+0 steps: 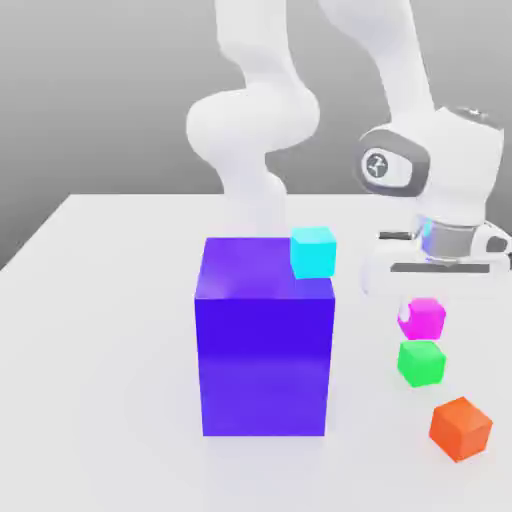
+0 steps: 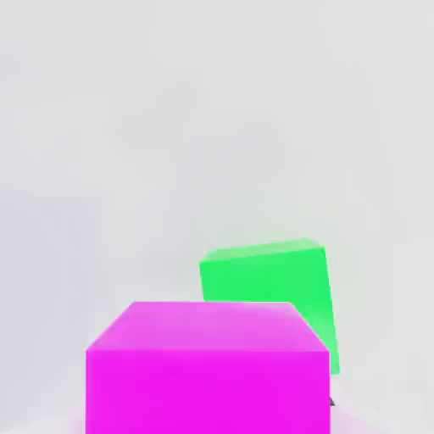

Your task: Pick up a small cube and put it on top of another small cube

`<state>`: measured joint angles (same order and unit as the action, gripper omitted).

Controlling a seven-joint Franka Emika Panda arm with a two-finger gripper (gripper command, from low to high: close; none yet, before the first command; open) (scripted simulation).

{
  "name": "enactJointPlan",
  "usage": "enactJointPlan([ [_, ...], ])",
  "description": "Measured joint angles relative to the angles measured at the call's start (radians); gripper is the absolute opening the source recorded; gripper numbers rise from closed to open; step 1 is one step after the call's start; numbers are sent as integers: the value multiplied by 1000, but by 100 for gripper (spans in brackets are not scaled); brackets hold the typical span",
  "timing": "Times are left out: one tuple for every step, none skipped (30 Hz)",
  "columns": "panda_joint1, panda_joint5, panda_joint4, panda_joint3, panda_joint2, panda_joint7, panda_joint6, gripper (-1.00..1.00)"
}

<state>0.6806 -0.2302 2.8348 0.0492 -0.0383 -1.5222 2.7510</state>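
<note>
The small cube [image 1: 422, 317] is magenta-pink and glossy. It sits between the fingers of my gripper [image 1: 424, 302], which is shut on it, at the exterior view's right. Directly beneath it is the other small cube [image 1: 421, 362], bright green and the same size. The gap between the two is clear, and they do not touch. In the hand view the small magenta cube [image 2: 208, 369] is close up, with the green cube [image 2: 267, 284] partly hidden behind it.
A big blue block [image 1: 265, 340] stands at the middle of the white table [image 1: 100, 330], with a cyan cube [image 1: 313, 251] at its top corner. An orange cube [image 1: 461, 428] lies near the front, just right of the green one.
</note>
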Motion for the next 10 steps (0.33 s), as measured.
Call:
enactJointPlan([
  [-3, -14, -1, 0, 12, 10, 8, -100],
  [-7, -25, -2, 1, 24, 18, 16, -100],
  [-13, -34, -3, 5, 36, 24, 25, -100],
  [-14, -40, -4, 2, 47, 29, 34, -100],
  [-14, -44, -5, 1, 58, 32, 44, -100],
  [-13, -45, -5, 2, 68, 32, 54, -100],
  [-10, -42, -5, 2, 78, 31, 64, -100],
  [-8, -36, -5, 1, 86, 27, 74, -100],
  [-7, -28, -5, 3, 95, 21, 86, -100],
  [-6, -17, -4, 5, 102, 14, 98, -100],
])
